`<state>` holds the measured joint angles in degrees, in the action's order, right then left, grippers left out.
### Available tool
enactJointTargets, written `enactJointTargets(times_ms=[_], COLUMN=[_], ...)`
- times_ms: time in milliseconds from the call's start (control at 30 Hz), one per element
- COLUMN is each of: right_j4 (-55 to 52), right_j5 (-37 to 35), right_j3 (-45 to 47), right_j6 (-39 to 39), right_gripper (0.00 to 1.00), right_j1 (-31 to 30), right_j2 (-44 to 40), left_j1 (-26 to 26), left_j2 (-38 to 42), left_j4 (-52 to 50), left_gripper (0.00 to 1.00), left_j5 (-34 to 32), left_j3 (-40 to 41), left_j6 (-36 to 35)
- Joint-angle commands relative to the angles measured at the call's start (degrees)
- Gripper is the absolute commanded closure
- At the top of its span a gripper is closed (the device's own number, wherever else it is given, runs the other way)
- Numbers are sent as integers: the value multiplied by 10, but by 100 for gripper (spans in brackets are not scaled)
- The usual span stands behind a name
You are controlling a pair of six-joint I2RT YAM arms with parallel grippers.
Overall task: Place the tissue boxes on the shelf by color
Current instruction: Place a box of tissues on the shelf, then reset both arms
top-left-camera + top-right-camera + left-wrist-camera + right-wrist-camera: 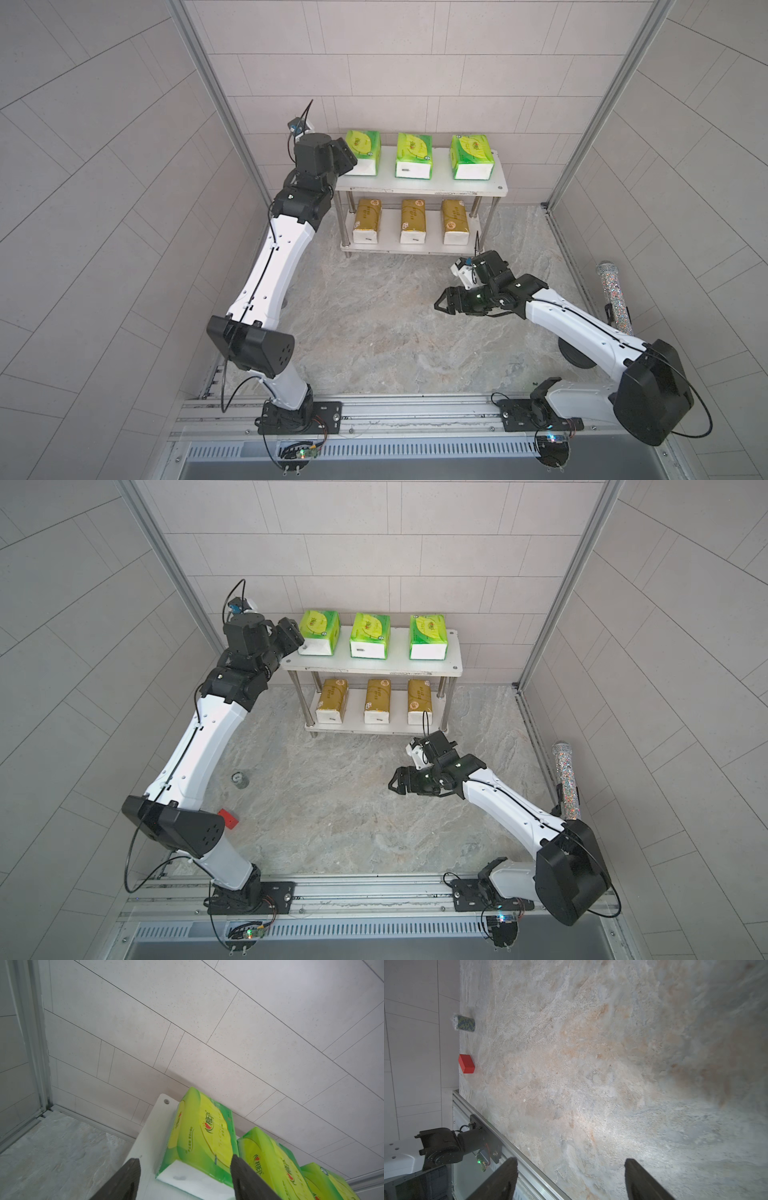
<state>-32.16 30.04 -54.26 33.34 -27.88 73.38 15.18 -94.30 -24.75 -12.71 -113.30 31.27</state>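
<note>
Shelf: 6 tissue boxes (pixel 413 160) lie front-to-back; left claw (pixel 184 1158), right claw (pixel 571 1160) gape empty.

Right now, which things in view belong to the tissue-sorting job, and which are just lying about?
Part of the job:
- green tissue boxes, three on the top tier
- gold-brown tissue boxes, three on the lower tier
- shelf

Just lying about:
- glittery cylinder, roughly horizontal, far right
- red block, far left
- small patterned roll, far left

Green tissue pack (pixel 199 1138) reads 心相印; small print illegible.
</note>
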Motion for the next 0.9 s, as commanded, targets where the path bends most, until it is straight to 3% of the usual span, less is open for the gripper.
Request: enactJointTargets(times_ms=[0,167,333,467,633,733,867], right_j4=[-48,-70,-74,-65,50,164,265], right_j5=[-45,-72,-100,-193,-392,-435,-452], right_j3=[-39,-61,-64,-62,-1,65,127], right_j6=[-40,-55,-78,-117,-168,-211,-219], right_gripper=[2,0,0,0,0,0,0], right_j1=[7,25,70,98,114,133,183], right_j2=[-17,-19,-15,-31,-75,-92,-79], left_j1=[2,8,9,10,10,9,8], left_j2=[60,180,261,307,307,292,283], left_j4=[-90,-115,-180,-162,-77,-22,60], left_gripper=[23,22,22,19,4,0,0], left_j5=[-35,-79,-74,-47,-36,-76,-110], left_j3=[34,175,291,422,558,621,701], left_j6=[-45,-71,-88,-108,-164,-153,-193])
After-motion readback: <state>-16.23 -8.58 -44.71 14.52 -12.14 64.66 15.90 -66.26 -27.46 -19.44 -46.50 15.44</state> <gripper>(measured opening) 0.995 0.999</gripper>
